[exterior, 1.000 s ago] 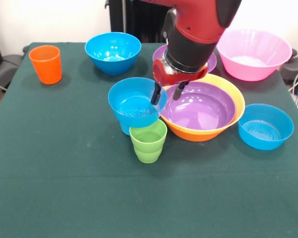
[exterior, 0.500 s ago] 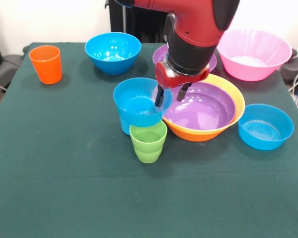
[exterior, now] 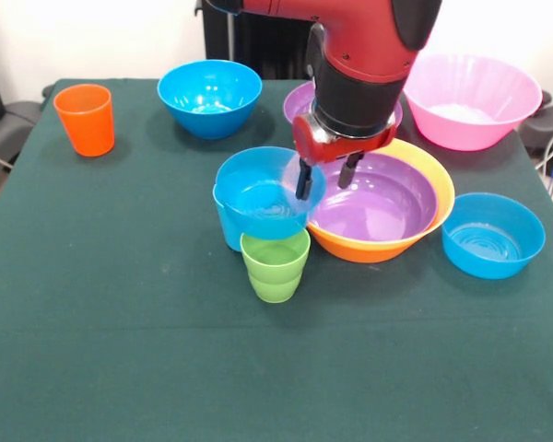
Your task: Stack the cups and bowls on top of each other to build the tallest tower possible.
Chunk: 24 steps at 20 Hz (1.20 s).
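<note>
Above the green cup [exterior: 276,265], gripper [exterior: 324,181] open around blue bowl's rim

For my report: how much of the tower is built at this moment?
Done: a purple bowl sits inside the orange-yellow bowl. In hand: nothing yet; the open hand straddles a small blue bowl's rim, above the light blue cup. Left: everything else stands unstacked.

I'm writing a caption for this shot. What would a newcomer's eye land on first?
The red arm at the top middle, its gripper open around the rim of a blue bowl tilted above the light blue cup and green cup. Beside it, a purple bowl nests in the orange bowl. An orange cup stands alone at the far left corner.
</note>
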{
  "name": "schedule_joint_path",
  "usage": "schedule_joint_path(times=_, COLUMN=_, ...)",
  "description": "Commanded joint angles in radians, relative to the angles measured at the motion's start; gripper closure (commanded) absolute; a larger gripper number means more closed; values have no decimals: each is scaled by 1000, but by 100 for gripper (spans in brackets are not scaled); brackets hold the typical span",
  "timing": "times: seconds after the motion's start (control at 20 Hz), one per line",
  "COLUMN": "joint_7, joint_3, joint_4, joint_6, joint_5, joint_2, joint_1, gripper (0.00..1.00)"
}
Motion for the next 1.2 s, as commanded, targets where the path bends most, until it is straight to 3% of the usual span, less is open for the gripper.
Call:
schedule_joint_path(times=0.05, joint_7=-8, joint_3=115, joint_4=66, joint_6=33, joint_5=-15, joint_2=10, joint_1=-10, gripper=0)
schedule_joint_path(times=0.65, joint_7=21, joint_3=41, joint_4=-31, joint_6=221, joint_5=-53, joint_2=24, joint_1=53, gripper=0)
schedule_joint_path(times=1.2, joint_7=47, joint_3=-32, joint_4=-19, joint_6=236, joint_5=-91, joint_2=-12, joint_1=95, gripper=0)
